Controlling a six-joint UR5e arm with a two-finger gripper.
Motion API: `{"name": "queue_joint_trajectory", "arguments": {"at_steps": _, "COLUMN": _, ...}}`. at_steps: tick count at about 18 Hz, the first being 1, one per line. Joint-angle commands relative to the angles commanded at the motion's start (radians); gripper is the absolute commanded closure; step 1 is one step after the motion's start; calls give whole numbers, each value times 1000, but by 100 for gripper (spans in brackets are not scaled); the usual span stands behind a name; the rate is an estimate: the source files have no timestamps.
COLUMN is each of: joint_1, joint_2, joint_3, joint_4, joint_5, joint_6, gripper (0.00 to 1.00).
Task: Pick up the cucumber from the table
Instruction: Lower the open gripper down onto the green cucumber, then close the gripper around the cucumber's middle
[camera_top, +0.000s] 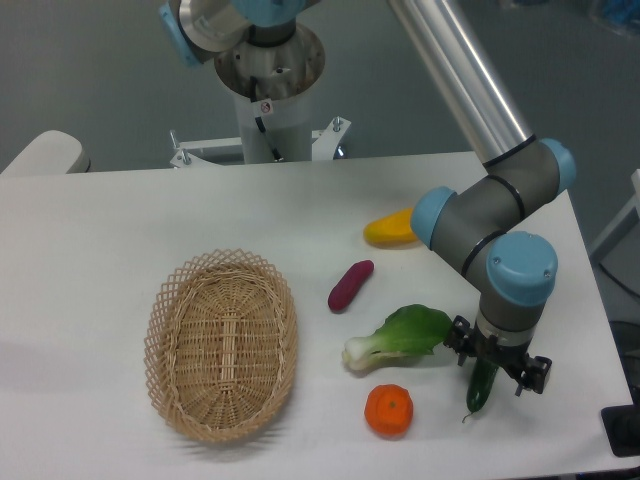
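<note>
We see the gripper (484, 368) right over the cucumber (480, 388) on the table (100, 220) — grip hidden (can't tell).

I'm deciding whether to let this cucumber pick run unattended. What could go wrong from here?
The gripper sits at one end of the cucumber, not its middle, so it may tilt or slip when lifted. The bok choy lies close beside and could get nudged. The cucumber lies near the table edge.
</note>
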Motion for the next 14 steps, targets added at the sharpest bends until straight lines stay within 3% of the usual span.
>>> {"name": "queue_joint_trajectory", "arguments": {"at_steps": 6, "joint_1": 5, "joint_2": -3, "joint_3": -17, "joint_4": 6, "joint_5": 2, "joint_6": 0, "gripper": 0}}
{"name": "queue_joint_trajectory", "arguments": {"at_steps": 8, "joint_1": 5, "joint_2": -3, "joint_3": -18, "joint_4": 6, "joint_5": 3, "joint_6": 0, "gripper": 25}}
{"name": "queue_joint_trajectory", "arguments": {"at_steps": 12, "joint_1": 6, "joint_2": -3, "joint_3": -20, "joint_4": 6, "joint_5": 3, "joint_6": 2, "gripper": 55}}
{"name": "queue_joint_trajectory", "arguments": {"at_steps": 14, "joint_1": 6, "joint_2": -2, "joint_3": -18, "joint_4": 6, "joint_5": 3, "joint_6": 2, "gripper": 64}}
